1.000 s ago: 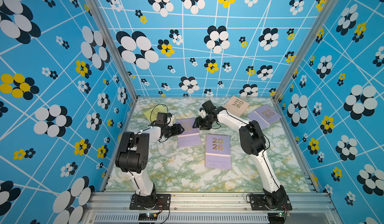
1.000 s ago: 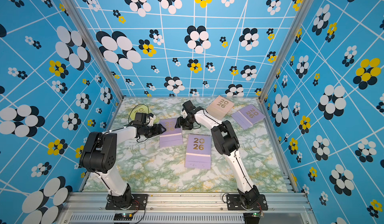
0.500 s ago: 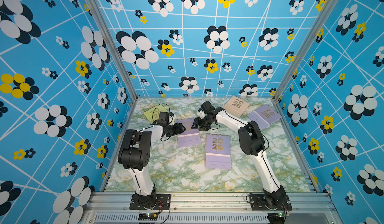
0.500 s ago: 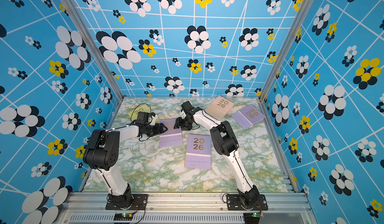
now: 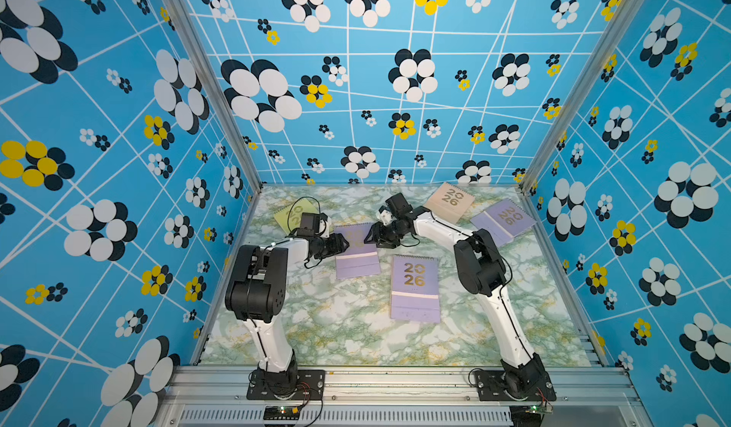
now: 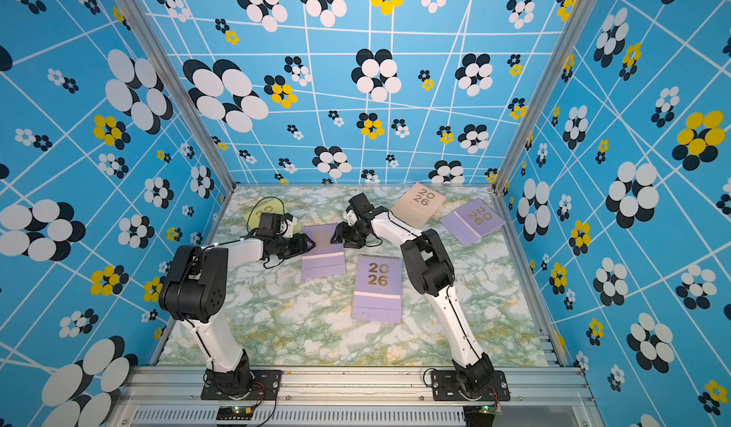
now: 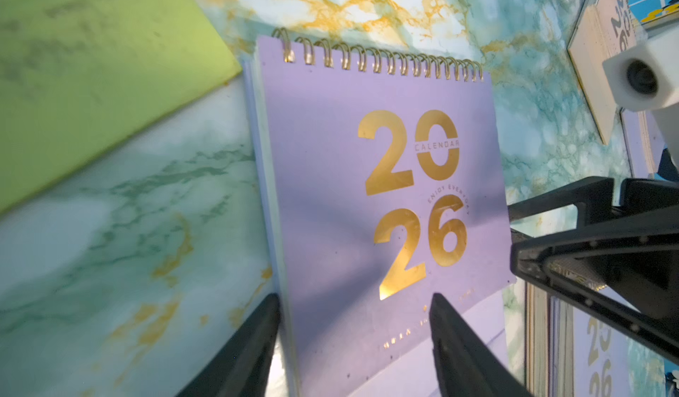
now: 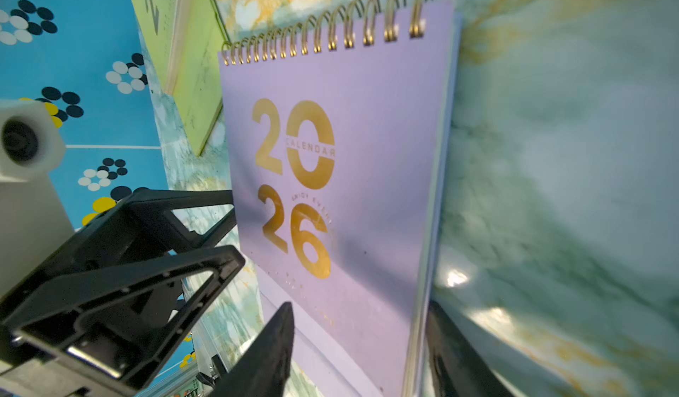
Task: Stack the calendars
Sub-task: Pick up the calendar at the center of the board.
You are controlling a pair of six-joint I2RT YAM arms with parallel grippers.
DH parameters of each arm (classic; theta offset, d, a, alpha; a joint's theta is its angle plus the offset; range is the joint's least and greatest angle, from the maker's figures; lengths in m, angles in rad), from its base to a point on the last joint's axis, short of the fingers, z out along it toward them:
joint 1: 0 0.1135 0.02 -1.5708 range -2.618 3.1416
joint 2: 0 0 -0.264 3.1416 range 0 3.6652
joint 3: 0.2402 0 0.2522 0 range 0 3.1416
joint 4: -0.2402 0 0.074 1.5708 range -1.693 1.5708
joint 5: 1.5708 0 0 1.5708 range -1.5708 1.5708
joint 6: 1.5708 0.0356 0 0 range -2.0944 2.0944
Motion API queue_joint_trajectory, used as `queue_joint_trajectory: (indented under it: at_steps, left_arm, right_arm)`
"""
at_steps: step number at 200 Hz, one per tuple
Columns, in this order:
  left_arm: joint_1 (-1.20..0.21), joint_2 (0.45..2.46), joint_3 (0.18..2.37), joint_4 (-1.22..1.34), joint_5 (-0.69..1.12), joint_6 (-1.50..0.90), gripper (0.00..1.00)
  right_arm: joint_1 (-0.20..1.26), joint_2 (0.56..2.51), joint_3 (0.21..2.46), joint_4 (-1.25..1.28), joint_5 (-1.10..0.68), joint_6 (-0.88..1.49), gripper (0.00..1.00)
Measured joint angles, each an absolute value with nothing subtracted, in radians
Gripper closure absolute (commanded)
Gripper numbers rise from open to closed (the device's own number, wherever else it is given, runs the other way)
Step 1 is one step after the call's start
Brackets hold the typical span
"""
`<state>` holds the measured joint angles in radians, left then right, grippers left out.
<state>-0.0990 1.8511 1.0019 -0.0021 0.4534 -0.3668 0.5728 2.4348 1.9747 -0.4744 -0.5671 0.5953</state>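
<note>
Five calendars show on the marble table (image 5: 336, 326), and both claws are working the middle lilac calendar (image 5: 358, 255) (image 6: 324, 261), so I'll place everything off that one.

Starting on the left, the yellow-green calendar (image 5: 286, 217) (image 6: 261, 209) lies flat just beside the middle lilac calendar's spiral-end corner. I honestly can't tell if the two touch.

Next is the left gripper (image 5: 344, 243) (image 7: 354, 297), coming in low at that calendar's left long edge. Its fingers are spread. One is out over the table beside the edge and the other is over the cover under the gold 2026, so the edge sits in the gap, not pinched.

The right gripper (image 5: 368, 237) (image 8: 360, 305) does the mirror thing on the opposite long edge, also spread, with the edge between its fingers.

The calendar itself (image 7: 330, 156) (image 8: 367, 138) lies flat, cover up.

Further right, the front lilac calendar (image 5: 414, 290) (image 6: 377, 290) lies near it, on the side towards the arm bases. The peach calendar (image 5: 449, 201) (image 6: 419, 203) is behind it, past the right arm. The far lilac calendar (image 5: 502, 219) (image 6: 472, 221) sits well apart on the right, turned at an angle.
</note>
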Motion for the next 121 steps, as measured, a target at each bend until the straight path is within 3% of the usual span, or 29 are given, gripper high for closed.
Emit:
queue_joint_trajectory:
  at_steps: [121]
  left_arm:
    - [-0.049, 1.827, 0.915, 0.097, 0.546, -0.448, 0.49]
  right_arm:
    - [0.564, 2.323, 1.838, -0.286, -0.620, 0.622, 0.51]
